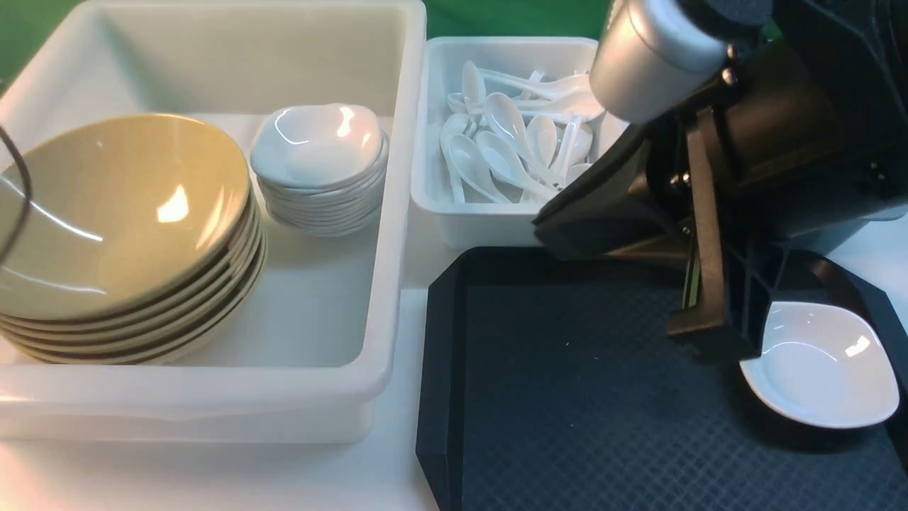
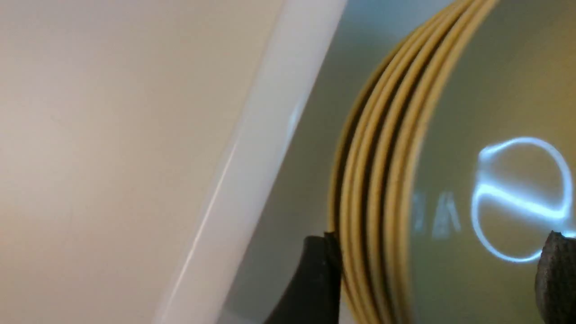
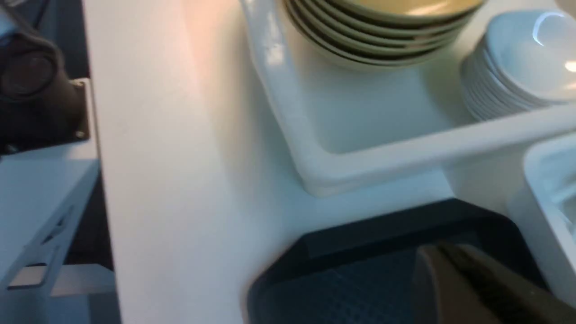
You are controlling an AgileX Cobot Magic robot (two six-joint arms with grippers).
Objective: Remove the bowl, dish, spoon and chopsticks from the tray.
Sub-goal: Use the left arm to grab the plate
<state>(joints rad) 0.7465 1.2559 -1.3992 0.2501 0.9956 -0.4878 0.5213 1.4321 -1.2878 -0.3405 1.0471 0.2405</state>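
Note:
The black tray (image 1: 567, 397) lies at the front right. The small white dish (image 1: 823, 365) sits on its right side. My right gripper (image 1: 709, 337) hangs just left of the dish, high over the tray floor. In the right wrist view it (image 3: 454, 270) is shut with nothing seen in it. The top yellow bowl (image 1: 113, 213) lies on a stack in the big white bin (image 1: 397, 213). My left gripper (image 2: 438, 279) is open and straddles the stack's rim, one finger (image 2: 321, 279) outside and one (image 2: 555, 279) over the bowl (image 2: 472, 112). No spoon shows on the tray. The chopsticks are out of view.
A stack of small white dishes (image 1: 319, 167) stands in the big bin beside the bowls. A smaller white bin (image 1: 436, 184) behind the tray holds several white spoons (image 1: 511, 142). The right arm's body (image 1: 745, 142) hides the tray's back right part.

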